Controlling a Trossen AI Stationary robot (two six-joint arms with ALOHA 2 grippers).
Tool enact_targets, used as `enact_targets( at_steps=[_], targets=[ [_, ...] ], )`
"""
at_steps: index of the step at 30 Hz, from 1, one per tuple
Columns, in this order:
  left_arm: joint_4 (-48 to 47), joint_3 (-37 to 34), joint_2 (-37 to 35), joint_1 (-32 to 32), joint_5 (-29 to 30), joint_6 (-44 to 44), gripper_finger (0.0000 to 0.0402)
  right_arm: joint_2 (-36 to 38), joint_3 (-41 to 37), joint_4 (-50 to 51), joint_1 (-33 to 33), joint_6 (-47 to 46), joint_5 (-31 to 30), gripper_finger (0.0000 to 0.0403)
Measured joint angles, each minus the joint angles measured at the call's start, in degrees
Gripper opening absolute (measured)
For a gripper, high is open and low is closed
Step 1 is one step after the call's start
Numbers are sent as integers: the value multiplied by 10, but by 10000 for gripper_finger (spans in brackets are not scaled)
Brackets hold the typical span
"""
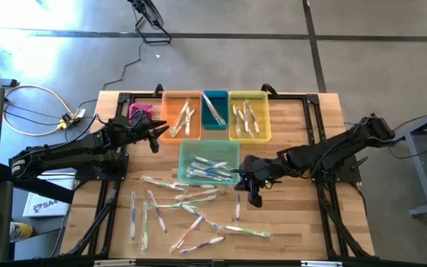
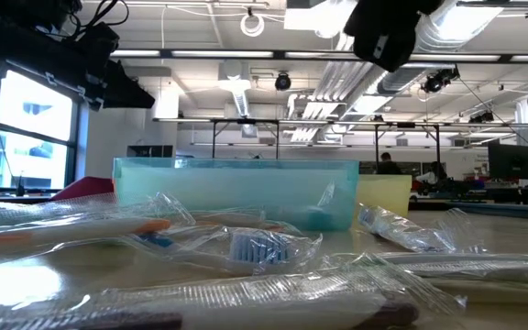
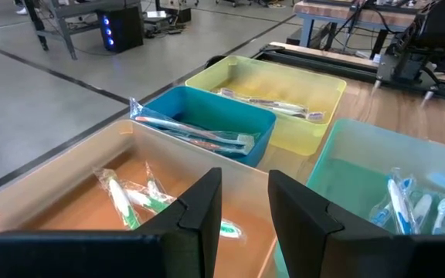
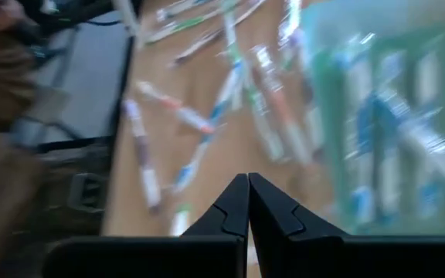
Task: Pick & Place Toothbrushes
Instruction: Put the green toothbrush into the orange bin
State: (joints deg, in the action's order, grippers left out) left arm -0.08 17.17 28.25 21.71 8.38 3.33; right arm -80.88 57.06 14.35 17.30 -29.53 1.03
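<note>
Several wrapped toothbrushes (image 1: 191,211) lie loose on the near half of the wooden table (image 1: 302,230); more of them lie in the orange bin (image 1: 182,115), blue bin (image 1: 214,110), yellow bin (image 1: 249,115) and teal bin (image 1: 209,162). My right gripper (image 1: 253,196) hangs shut and holding nothing above the table, just right of the teal bin's near corner; its wrist view shows the fingertips (image 4: 248,179) closed over the loose toothbrushes (image 4: 207,131). My left gripper (image 1: 154,135) waits open by the orange bin's left side, its fingers (image 3: 244,185) apart above that bin (image 3: 91,193).
The four bins stand at the table's far middle, the teal one nearer than the other three. A pink object (image 1: 141,113) sits left of the orange bin. In the low view, wrapped toothbrushes (image 2: 246,247) lie before the teal bin (image 2: 236,188). Cables lie on the floor at the left.
</note>
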Motion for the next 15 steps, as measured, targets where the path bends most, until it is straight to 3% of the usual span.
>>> enact_targets(
  at_steps=[8, 12, 15],
  targets=[
    [0, 0, 0, 0, 0, 0, 104, 0, 0, 1, 28, -115, 112, 2],
    [0, 0, 0, 0, 0, 0, 104, 0, 0, 0, 57, -153, 105, 2],
    [0, 0, 0, 0, 0, 0, 104, 0, 0, 0, 85, -182, 61, 2]
  ],
)
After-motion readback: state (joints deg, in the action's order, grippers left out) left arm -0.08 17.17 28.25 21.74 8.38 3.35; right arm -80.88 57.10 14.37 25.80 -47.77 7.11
